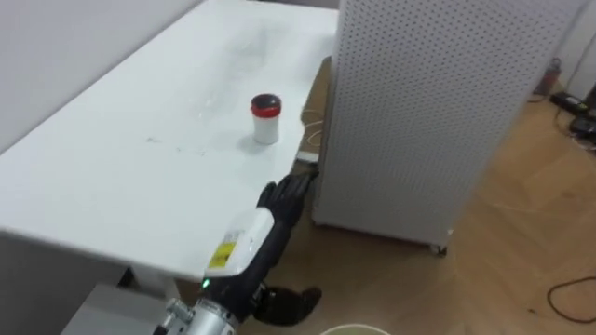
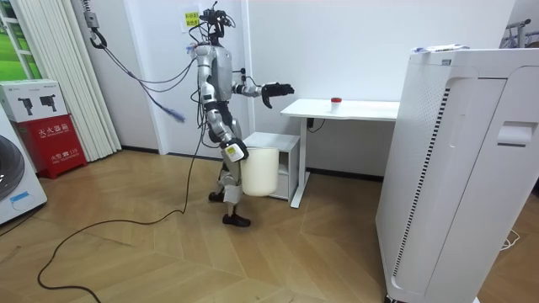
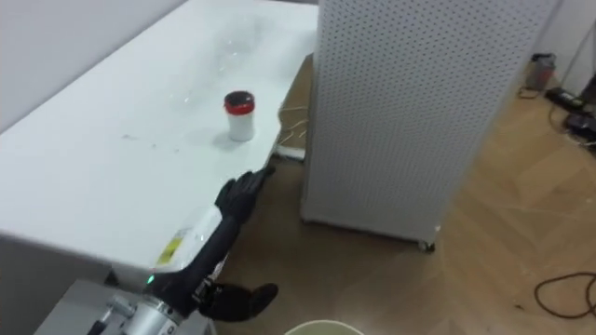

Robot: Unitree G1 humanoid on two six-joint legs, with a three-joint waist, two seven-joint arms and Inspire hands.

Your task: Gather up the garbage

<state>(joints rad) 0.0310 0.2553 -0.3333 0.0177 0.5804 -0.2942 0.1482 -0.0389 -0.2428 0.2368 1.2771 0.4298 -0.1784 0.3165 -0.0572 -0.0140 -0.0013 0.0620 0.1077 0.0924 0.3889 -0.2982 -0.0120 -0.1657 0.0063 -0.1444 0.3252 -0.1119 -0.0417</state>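
One red-capped jar (image 1: 265, 119) stands on the white worktop (image 1: 112, 177), apart from the left hand (image 1: 287, 200) at the near edge, fingers seemingly loosely spread, holding nothing.

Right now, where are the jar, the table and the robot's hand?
jar (image 1: 265, 121), left eye view, side below the red cap.
table (image 1: 112, 177), left eye view, bare top.
left hand (image 1: 287, 200), left eye view, back of the hand.
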